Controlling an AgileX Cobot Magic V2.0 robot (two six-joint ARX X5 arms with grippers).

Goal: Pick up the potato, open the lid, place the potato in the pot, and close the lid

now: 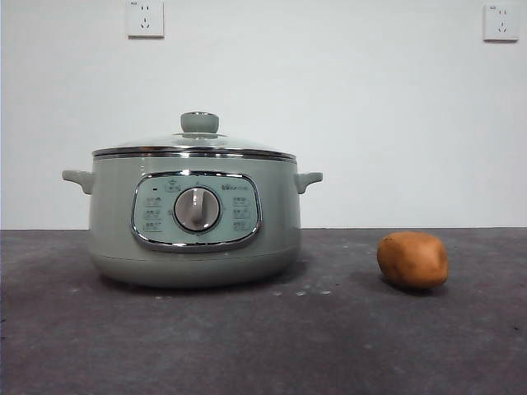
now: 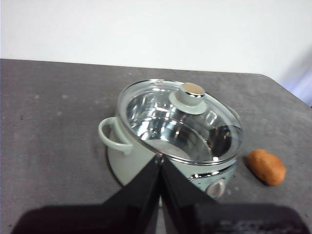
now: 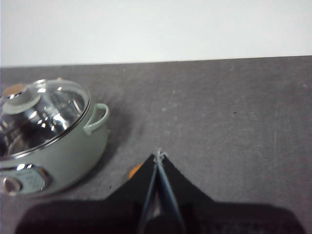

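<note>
Right wrist view: potato mostly hidden behind closed right fingers.

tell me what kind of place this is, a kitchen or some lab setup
Probably a lab or test bench, not a kitchen: the pot and potato sit alone on a bare dark grey table against a plain white wall with two sockets. No counter, sink or stove shows.

the front view sits low at desk height, close up. both wrist views look down from above. all 3 share the pot.
</note>
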